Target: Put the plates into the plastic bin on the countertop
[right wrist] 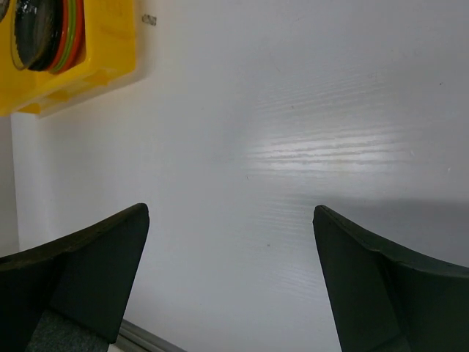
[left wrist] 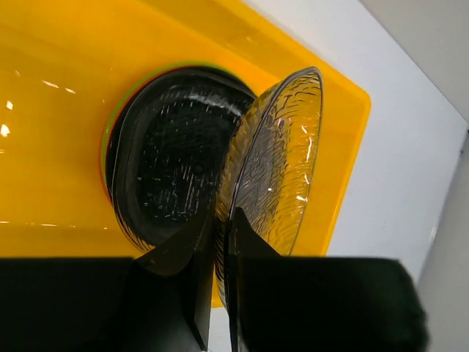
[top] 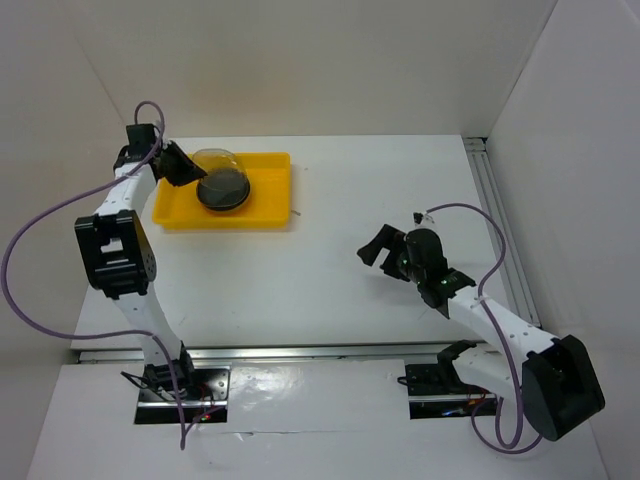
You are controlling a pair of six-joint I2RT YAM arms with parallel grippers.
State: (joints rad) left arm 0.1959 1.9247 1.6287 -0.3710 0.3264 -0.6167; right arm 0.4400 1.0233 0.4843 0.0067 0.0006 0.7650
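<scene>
The left gripper (left wrist: 221, 220) is seen pinched on the lower rim of a clear plate (left wrist: 278, 161), its two fingers nearly together with only the thin rim between them; the part of the rim inside the grip is hidden by the fingers; the plate is held on edge, tilted, with its ribbed face turned toward the camera. From above, the left gripper (top: 180, 165) is found at the back left corner of the yellow bin (top: 265, 215), and the clear plate (top: 215, 160) is held up over the bin, partly covering the stack of plates (top: 224, 188). Whether the held plate touches the stack cannot be told; in the left wrist view the two overlap.

The stack (left wrist: 168, 161) lies in the bin (left wrist: 51, 110), with a dark glossy top and a sliver of green rim showing at its left; how many plates are in it cannot be counted. In the right wrist view the stack (right wrist: 44, 33) is cut off by the top edge, and only orange and green edges are made out beside the dark one; the bin (right wrist: 110, 44) is cut off there too.

The right gripper (top: 378, 248) is seen well apart from the bin, over the bare countertop (top: 380, 180); its fingers (right wrist: 95, 257) are spread wide and nothing is held between them, only the white countertop (right wrist: 293, 110) being seen in the gap of the right gripper (right wrist: 231, 211).
</scene>
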